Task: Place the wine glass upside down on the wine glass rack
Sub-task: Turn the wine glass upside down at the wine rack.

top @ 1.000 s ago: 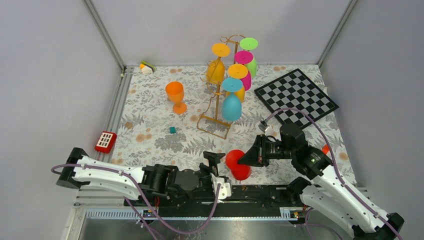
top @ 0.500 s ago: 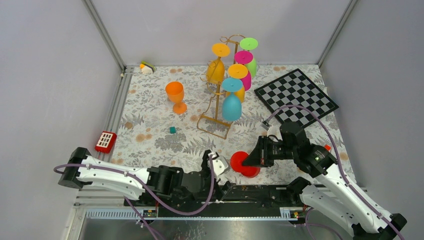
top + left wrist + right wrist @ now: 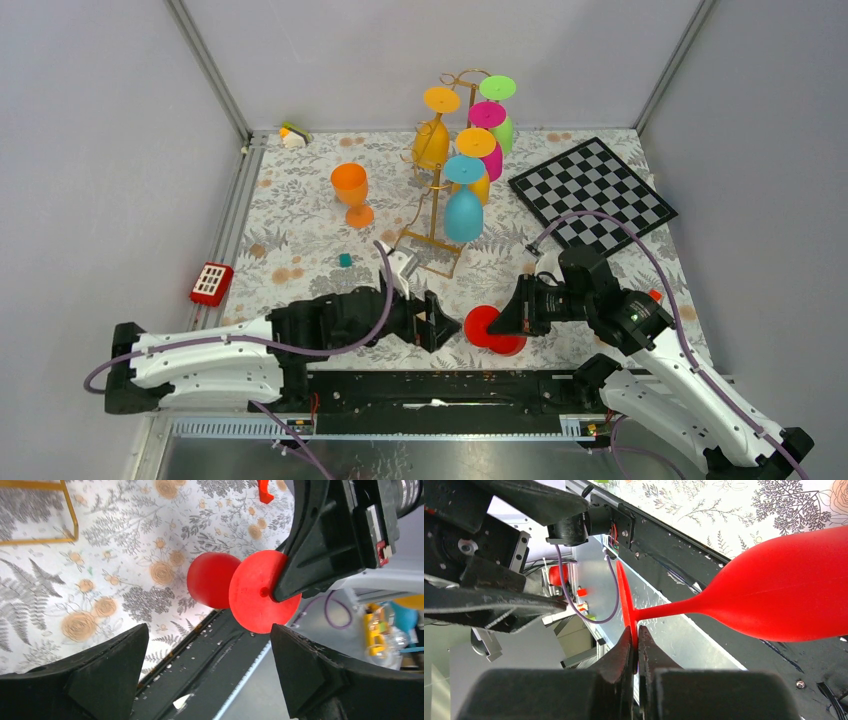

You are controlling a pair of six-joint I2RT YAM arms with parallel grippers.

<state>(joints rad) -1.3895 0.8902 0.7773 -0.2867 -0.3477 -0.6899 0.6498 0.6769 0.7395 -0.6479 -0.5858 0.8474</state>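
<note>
Two hands meet at the near edge of the worktop (image 3: 300, 240), where the red wine glass (image 3: 492, 330) is held upside down. The right hand (image 3: 508, 318) is pinched tight on the rim of the glass's round foot, one finger on each face of the disc, as its own wrist view shows (image 3: 635, 635). In that view the stem runs roughly level and the bowl (image 3: 794, 585) points away over the floral cloth. Whether the bowl touches the worktop I cannot tell.

From the left wrist camera the foot faces the lens, with the bowl beyond it over the floral cloth. The left hand (image 3: 432, 322) is spread wide and grips nothing. Its two fingers frame the foot from a short way off (image 3: 208, 630), apart from the glass.

Beyond them, a stretch of patterned worktop separates the glass from the wire base of the wine glass rack (image 3: 428, 250), which stands toward the back. Five glasses hang upside down from its rail, the cyan glass (image 3: 463, 205) at the near end. An orange glass (image 3: 350, 190) stands upright left of the rack, with a teal cube (image 3: 345, 260) nearer the arms. The chessboard (image 3: 592, 193) lies to the right, close to the side wall, and a red box (image 3: 211, 284) sits at the left edge.
</note>
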